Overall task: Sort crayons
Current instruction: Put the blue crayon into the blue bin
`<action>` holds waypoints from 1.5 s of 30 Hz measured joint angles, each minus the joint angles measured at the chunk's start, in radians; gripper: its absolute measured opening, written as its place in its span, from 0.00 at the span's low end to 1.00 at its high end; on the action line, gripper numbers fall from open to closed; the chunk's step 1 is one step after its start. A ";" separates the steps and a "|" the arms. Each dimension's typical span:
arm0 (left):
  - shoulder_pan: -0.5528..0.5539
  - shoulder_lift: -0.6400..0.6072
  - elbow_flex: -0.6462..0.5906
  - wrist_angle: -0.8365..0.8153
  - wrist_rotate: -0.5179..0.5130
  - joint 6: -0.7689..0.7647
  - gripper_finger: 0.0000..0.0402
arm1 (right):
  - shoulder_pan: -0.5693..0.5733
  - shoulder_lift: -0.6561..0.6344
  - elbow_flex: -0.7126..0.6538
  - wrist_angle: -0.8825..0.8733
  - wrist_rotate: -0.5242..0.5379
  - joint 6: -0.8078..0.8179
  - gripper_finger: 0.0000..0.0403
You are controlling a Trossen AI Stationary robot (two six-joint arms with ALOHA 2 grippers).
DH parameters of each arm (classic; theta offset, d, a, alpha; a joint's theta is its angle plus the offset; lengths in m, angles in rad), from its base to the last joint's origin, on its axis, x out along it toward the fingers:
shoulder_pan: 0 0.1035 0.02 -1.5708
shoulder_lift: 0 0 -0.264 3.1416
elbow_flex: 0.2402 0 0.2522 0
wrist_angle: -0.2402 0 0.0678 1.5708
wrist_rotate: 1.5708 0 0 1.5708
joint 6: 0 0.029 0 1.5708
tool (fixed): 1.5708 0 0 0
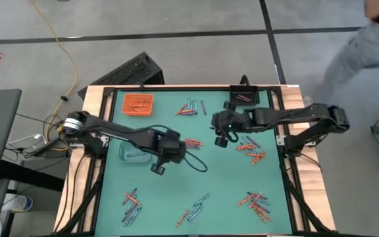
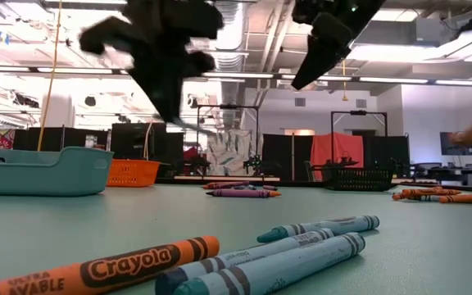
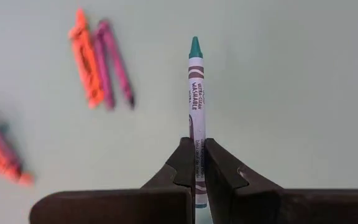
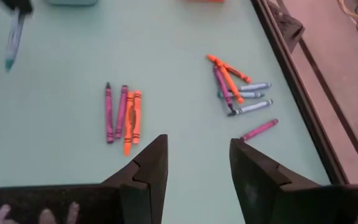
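- Left gripper [image 3: 199, 163]: positioned above the centre-left of the green table mat [image 1: 222, 184], just beside the pale blue tray [image 1: 134, 155]. Its two dark fingers are pressed tight on a blue-grey crayon with a teal tip and white paper wrapper [image 3: 196, 87]; the crayon projects straight out beyond the fingertips, clear of the mat.
- Right gripper [image 4: 194, 163]: suspended above the upper centre of the mat, near the black tray [image 1: 245, 97]. Its fingers stand apart with nothing between them.
- Loose crayons, thin paper-wrapped sticks in orange-red, blue-grey and purple, lie in separate clusters on the mat:
  - one group [image 1: 188, 108] near the far edge, between the orange tray [image 1: 137, 103] and the black tray;
  - one group [image 1: 253, 151] at the right of centre, below the right gripper;
  - one group [image 1: 258, 201] at the near right corner;
  - one group [image 1: 131, 204] at the near left corner;
  - a few sticks [image 1: 195, 209] at the near centre.
- The orange tray holds orange-red crayons; the black tray holds a few dark sticks, colour not clear.
- A person [image 1: 367, 39] is at the far right, off the table.
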 joint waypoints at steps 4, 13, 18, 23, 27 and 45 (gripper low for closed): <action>-0.039 -0.108 0.000 -0.120 -0.053 -0.091 0.00 | 0.032 -0.008 0.000 -0.020 0.051 0.009 0.41; -0.140 -0.298 -0.013 -0.342 -0.145 -0.375 0.00 | 0.080 -0.017 0.000 -0.100 0.074 0.065 0.41; -0.189 -0.358 -0.120 -0.387 -0.155 -0.501 0.00 | 0.119 -0.017 0.000 -0.150 0.099 0.121 0.41; -0.214 -0.431 -0.285 -0.354 -0.151 -0.598 0.00 | 0.172 -0.017 0.000 -0.176 0.105 0.155 0.41; -0.219 -0.502 -0.411 -0.268 -0.131 -0.647 0.00 | 0.222 -0.017 0.000 -0.180 0.107 0.188 0.41; -0.168 -0.588 -0.650 -0.056 -0.106 -0.680 0.00 | 0.415 -0.017 0.000 -0.255 0.287 0.335 0.41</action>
